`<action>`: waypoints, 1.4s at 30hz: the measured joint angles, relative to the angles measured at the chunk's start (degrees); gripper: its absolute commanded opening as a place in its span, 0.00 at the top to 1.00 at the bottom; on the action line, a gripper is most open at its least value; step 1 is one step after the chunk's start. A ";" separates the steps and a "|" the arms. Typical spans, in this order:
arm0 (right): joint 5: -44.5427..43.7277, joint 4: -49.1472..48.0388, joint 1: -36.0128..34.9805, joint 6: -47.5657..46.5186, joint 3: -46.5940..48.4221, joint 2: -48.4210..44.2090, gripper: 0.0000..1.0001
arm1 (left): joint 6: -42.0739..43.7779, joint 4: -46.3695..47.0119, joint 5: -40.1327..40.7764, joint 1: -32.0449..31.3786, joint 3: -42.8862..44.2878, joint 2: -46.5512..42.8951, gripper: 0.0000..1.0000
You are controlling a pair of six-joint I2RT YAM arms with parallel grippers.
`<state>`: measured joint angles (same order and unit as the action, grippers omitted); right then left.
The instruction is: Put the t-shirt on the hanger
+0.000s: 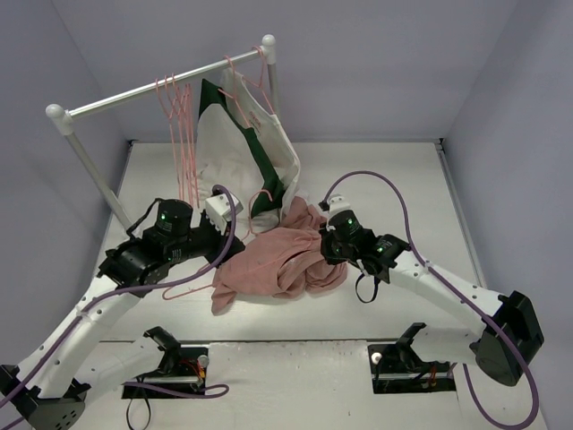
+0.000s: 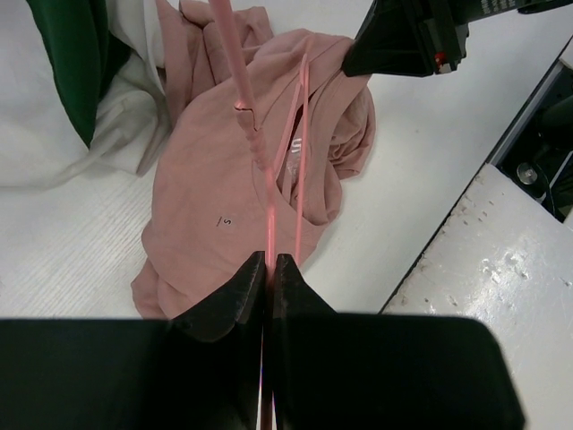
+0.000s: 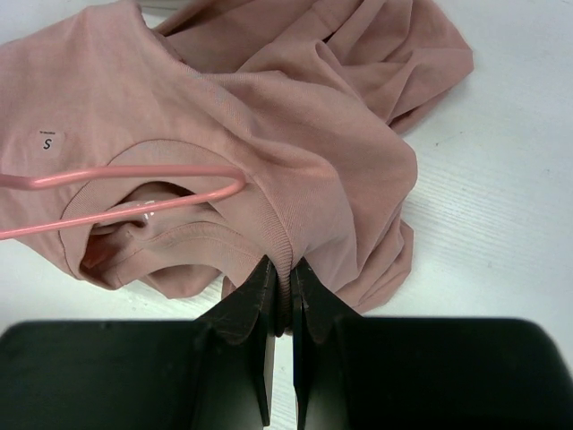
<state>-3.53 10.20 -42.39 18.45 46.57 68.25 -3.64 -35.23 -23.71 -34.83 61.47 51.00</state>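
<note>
While your left gripper (image 2: 269, 262) clamps the thin pink wire hanger (image 3: 143, 172), its tip is still outside the crumpled pink t-shirt (image 3: 313, 134) (right gripper (image 3: 281, 269) pinching the collar just beside).

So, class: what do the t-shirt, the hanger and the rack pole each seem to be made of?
T-shirt: soft knit fabric, likely cotton, matte pink; it creases and bunches, and the collar is ribbed.
Hanger: thin wire, probably plastic-coated; smooth pink with a slight sheen.
Rack pole: seemingly a metal tube; silvery grey, straight and rigid.
</note>
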 measured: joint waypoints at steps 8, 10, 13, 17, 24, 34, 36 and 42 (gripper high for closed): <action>0.41 0.47 0.00 0.43 0.07 0.21 1.00 | 0.00 1.12 0.01 -1.31 -2.21 1.80 1.00; 0.41 0.71 0.00 0.47 0.25 0.49 1.00 | 0.02 1.29 0.03 -1.50 -2.21 1.34 1.00; 0.39 0.76 0.04 0.60 0.48 0.98 1.00 | 0.04 1.32 0.00 -1.49 -2.21 0.35 1.00; 0.41 0.89 0.19 0.62 0.79 1.48 1.00 | 0.00 1.32 -0.59 -1.49 -2.21 -0.31 1.00; 0.57 1.31 0.74 0.75 2.15 3.52 1.00 | 0.02 1.62 -0.85 -1.49 -3.14 -2.21 1.00; 1.09 1.62 0.74 0.82 3.41 3.82 1.00 | 0.70 1.73 0.93 -1.51 -4.81 -0.66 1.00; 1.24 1.64 0.74 0.82 3.41 3.87 1.00 | 0.89 1.95 1.65 -1.51 -4.81 -0.01 1.00; 1.42 1.68 0.74 0.84 3.41 3.87 1.00 | 1.61 2.56 4.17 -1.51 -4.81 0.53 1.00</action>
<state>-2.11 11.88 -41.65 19.28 49.98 72.12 -2.03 -32.68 -19.54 -36.34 56.66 51.54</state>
